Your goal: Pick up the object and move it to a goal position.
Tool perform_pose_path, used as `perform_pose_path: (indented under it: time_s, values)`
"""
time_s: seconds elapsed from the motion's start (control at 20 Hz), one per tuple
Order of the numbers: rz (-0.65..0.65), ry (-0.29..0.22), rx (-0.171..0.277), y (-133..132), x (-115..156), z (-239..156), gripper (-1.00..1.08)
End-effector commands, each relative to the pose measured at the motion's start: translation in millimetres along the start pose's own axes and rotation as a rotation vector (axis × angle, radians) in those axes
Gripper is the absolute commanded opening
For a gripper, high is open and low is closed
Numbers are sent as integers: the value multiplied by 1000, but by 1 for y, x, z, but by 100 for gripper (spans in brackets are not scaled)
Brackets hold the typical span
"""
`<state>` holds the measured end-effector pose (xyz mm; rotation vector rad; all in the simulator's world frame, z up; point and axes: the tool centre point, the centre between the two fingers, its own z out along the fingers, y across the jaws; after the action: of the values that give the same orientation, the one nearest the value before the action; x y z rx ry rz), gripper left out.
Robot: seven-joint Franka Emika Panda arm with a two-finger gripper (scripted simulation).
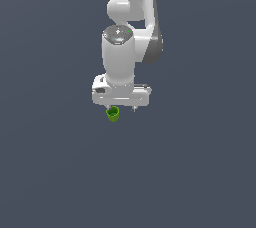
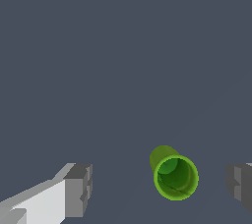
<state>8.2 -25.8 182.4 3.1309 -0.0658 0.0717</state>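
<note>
Wrist view: object (image 2: pixel 175 177) between end effector (image 2: pixel 160 188) fingers

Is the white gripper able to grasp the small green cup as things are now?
Probably yes. The small green hollow cup lies between the open fingers of the white gripper, off-centre, and nothing visible blocks it.

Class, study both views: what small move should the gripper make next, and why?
Probably shift the gripper slightly left in the exterior view, to centre the green cup between the fingers before closing. The wrist view shows the cup between the two fingers, nearer one, touching neither, so the jaws stand open around it.
</note>
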Motion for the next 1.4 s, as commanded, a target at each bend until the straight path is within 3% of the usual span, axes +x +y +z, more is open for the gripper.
perform_pose_path:
  time_s: [0.0, 0.4, 0.8, 1.35]
  values:
    - [0, 0, 0, 0, 0, 0, 100]
    - [3, -4, -23, 28, -4, -7, 100]
    - [15, -4, -22, 28, -5, -5, 100]
    - [190, -13, -13, 32, -15, 14, 100]
